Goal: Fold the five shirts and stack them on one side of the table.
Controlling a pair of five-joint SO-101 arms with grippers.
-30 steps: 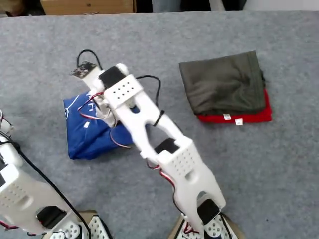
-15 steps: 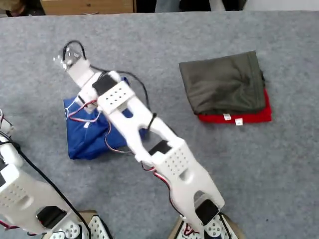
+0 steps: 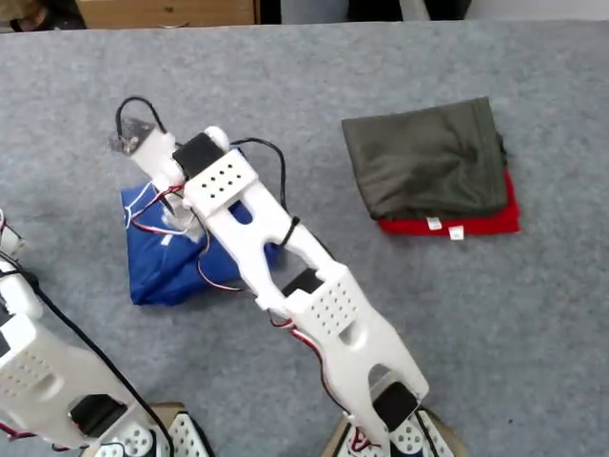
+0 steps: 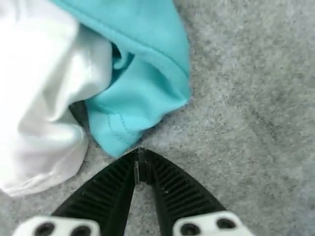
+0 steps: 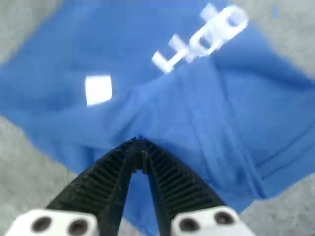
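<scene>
Five shirts total, three in the high view, two in the left wrist view. Blue shirt [image 3: 166,262] left of centre, roughly folded into a lumpy square, smooth knit with white print [image 5: 202,39] and one white label [image 5: 98,90]. Right of centre: olive shirt [image 3: 428,157] folded into a rectangle, lying on a folded red shirt [image 3: 485,221]. Only the red shirt's lower and right edges show, with two small white tags [image 3: 444,228]. Teal shirt [image 4: 142,64] and white shirt [image 4: 39,88] are unfolded, bunched, touching each other; the teal has a stitched hem, the white is glossy and rumpled. Tabletop [image 3: 381,67] is grey felt-like cloth. Right arm [image 3: 314,295], white plastic with loose wires, stretches from bottom centre over the blue shirt. Right gripper [image 5: 140,145]: ribbed black fingers closed, tips meeting right on the blue fabric, can't tell if any cloth is pinched. Left arm [image 3: 38,371] sits at lower left. Left gripper [image 4: 140,157]: fingers closed tip to tip, holding nothing, just beside the teal hem.
</scene>
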